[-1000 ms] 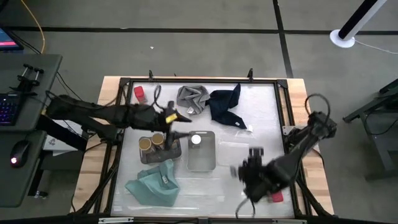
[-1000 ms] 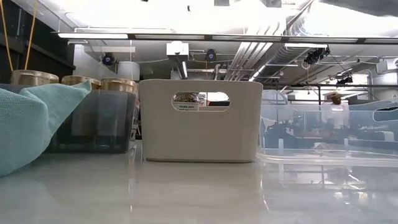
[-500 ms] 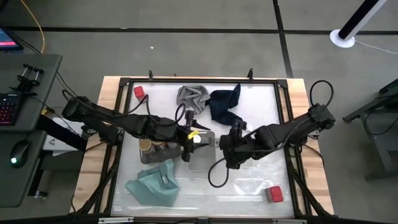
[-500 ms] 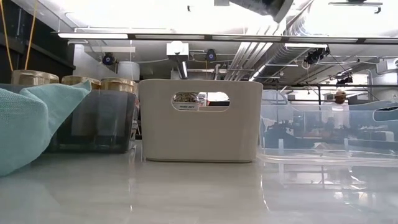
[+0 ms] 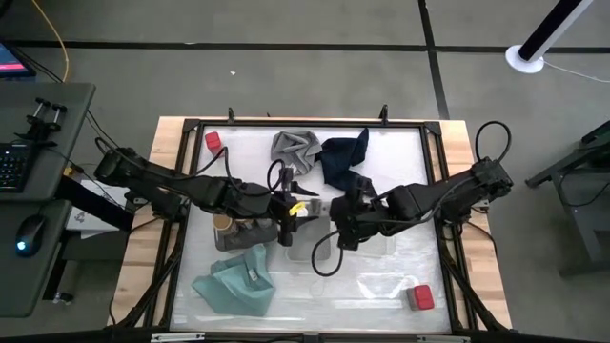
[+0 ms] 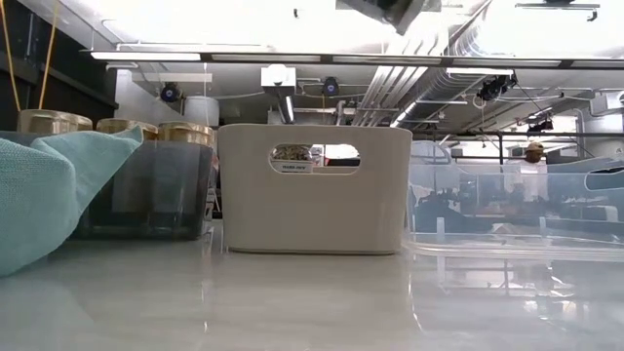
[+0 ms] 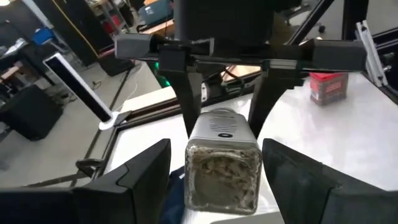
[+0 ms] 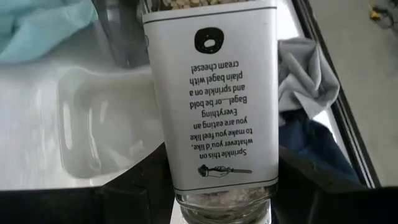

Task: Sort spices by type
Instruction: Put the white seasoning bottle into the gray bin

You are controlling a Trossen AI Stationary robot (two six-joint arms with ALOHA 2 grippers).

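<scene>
A white-topped spice jar [image 7: 221, 168] [image 8: 214, 106] hangs in the air above the beige bin [image 5: 310, 238], lying about level between both grippers. My right gripper [image 5: 339, 217] [image 7: 225, 115] is shut on its cap end. My left gripper [image 5: 289, 215] [image 7: 217, 162] is open, its fingers standing on either side of the jar's bottom end with small gaps showing. Another jar [image 6: 292, 153] stands inside the beige bin. Three tan-topped jars [image 6: 127, 125] stand in the dark tray [image 5: 238, 231]. One red jar [image 5: 213, 141] sits far left, the other [image 5: 420, 297] near right. My right gripper pinches the jar at its white cap end [image 7: 221, 127], one thin finger [image 7: 191, 99] on each side. It comes slanting down from the table's right. The jar is lifted clear, and its bottom end [image 7: 221, 186] points away toward the left gripper.
A teal cloth [image 5: 233, 284] lies near the dark tray. Grey [image 5: 294, 150] and navy [image 5: 345, 159] cloths lie at the far side. A clear tray [image 5: 381, 284] sits at the near right. The table's metal frame [image 5: 434, 171] runs round the work area.
My right gripper has swept from the near right corner, beside the red jar, up to the table's middle and on toward the left gripper. My left gripper has moved from the dark tray's far side to above the beige bin, then stayed there.
</scene>
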